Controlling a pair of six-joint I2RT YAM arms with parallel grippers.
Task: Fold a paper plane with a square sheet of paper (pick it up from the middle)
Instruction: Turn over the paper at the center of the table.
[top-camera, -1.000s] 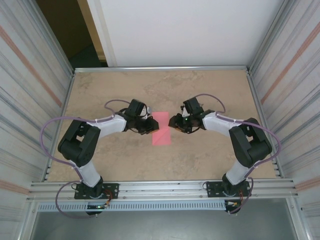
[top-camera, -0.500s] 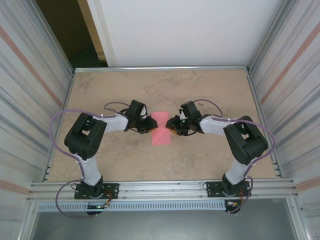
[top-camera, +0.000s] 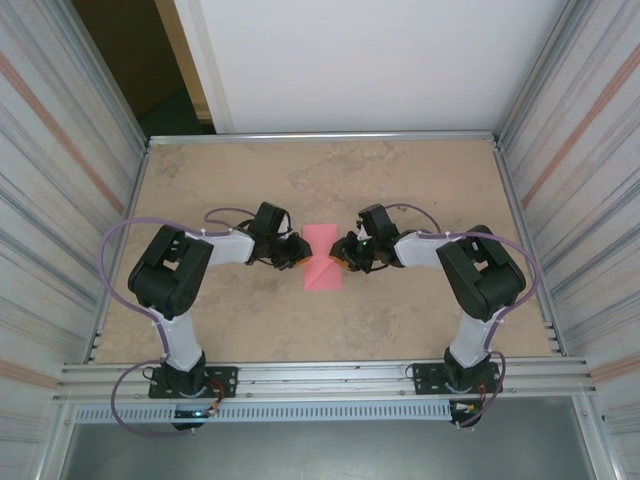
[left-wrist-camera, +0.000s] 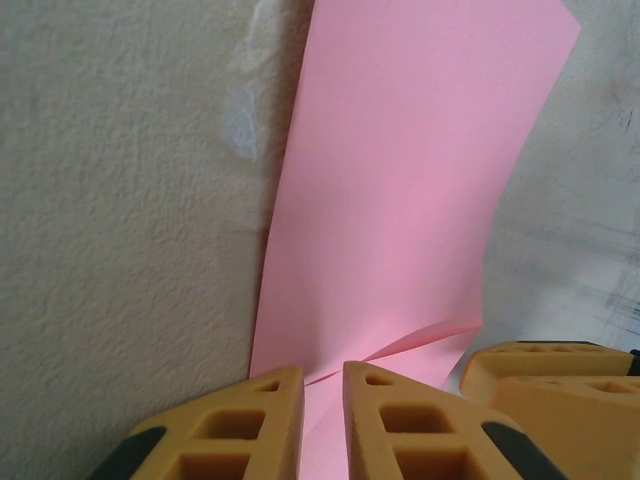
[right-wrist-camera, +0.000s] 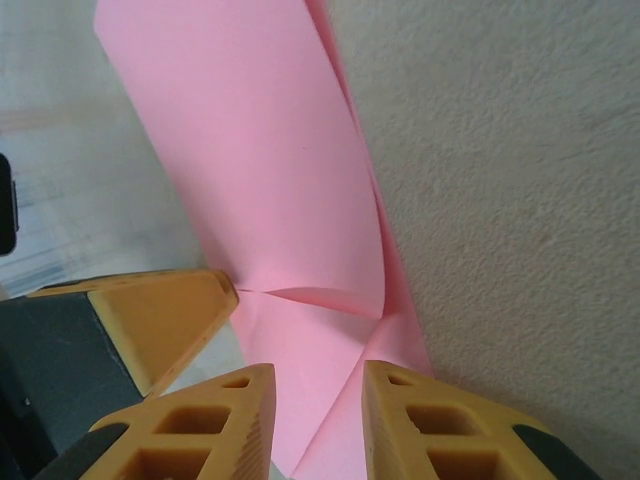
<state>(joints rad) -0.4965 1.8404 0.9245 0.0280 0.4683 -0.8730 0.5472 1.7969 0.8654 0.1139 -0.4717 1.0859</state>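
Mid-worktop (top-camera: 420, 180): folded pink sheet (top-camera: 322, 258), long axis near-to-far. L gripper (left-wrist-camera: 322, 372) at its left edge, jaws nearly closed, over paper. R gripper (right-wrist-camera: 318, 372) at right edge, jaws part open, astride paper. Beige mottled top, ribbed metal walls (top-camera: 60, 200), white panel (top-camera: 370, 60) far.

A robotics lab or test cell is indicated, rather than a home or a shop. A stone-patterned table (top-camera: 330, 330) is enclosed on both sides by ribbed panels (top-camera: 50, 220), and a plain white board (top-camera: 370, 60) is set behind it. Aluminium rails (top-camera: 330, 378) are run along the near edge, where the left arm (top-camera: 170, 290) and the right arm (top-camera: 480, 280) are bolted down, with purple cables (top-camera: 103, 262) looped from their bases. At the far left a dark gap (top-camera: 120, 50) is left open; it may be a doorway, but what lies beyond cannot be made out.
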